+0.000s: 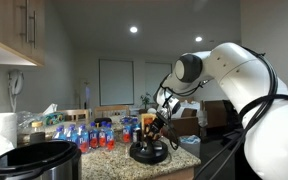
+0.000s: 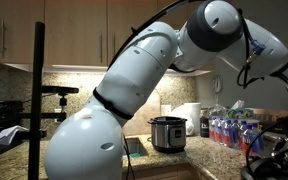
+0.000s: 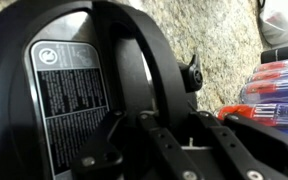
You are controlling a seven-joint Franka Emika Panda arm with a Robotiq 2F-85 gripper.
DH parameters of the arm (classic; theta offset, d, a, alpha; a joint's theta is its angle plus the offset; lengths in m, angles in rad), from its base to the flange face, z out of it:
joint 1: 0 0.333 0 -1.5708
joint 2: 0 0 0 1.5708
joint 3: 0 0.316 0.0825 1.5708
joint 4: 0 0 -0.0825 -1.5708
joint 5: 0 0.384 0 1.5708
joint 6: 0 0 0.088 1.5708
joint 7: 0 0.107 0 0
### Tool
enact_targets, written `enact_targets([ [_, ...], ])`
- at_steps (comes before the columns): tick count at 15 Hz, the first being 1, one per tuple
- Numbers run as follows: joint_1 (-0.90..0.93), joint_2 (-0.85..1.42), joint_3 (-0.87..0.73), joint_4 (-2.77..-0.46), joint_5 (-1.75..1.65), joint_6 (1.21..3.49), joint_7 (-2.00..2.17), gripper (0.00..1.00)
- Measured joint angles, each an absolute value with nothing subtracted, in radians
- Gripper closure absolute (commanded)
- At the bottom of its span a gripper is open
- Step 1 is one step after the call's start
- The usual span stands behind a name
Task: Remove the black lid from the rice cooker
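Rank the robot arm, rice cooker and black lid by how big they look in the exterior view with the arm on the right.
1. robot arm
2. rice cooker, though it sits close to the camera and is cut off by the frame
3. black lid

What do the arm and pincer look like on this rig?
Arm: glossy white rounded shells, dark seams at the joints, one grey round joint cap. Black cables loop along its outside. Pincer: all black, with linked fingers. No legible markings.
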State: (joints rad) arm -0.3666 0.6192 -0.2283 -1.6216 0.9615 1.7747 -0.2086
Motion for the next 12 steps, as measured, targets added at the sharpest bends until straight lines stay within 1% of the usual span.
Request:
enact_targets([
  [1, -0.368, 0.621, -0.228, -1.615, 0.961, 1.775, -0.204, 0.69],
  [4, -0.379, 0.624, -0.23, -1.603, 0.961, 1.774, -0.185, 0.52],
  [11, -0.414, 0.622, -0.243, -1.565, 0.932, 1.735, -0.143, 0.05],
  [12, -0.416, 0.622, -0.244, -1.555, 0.929, 1.722, -0.129, 0.02],
])
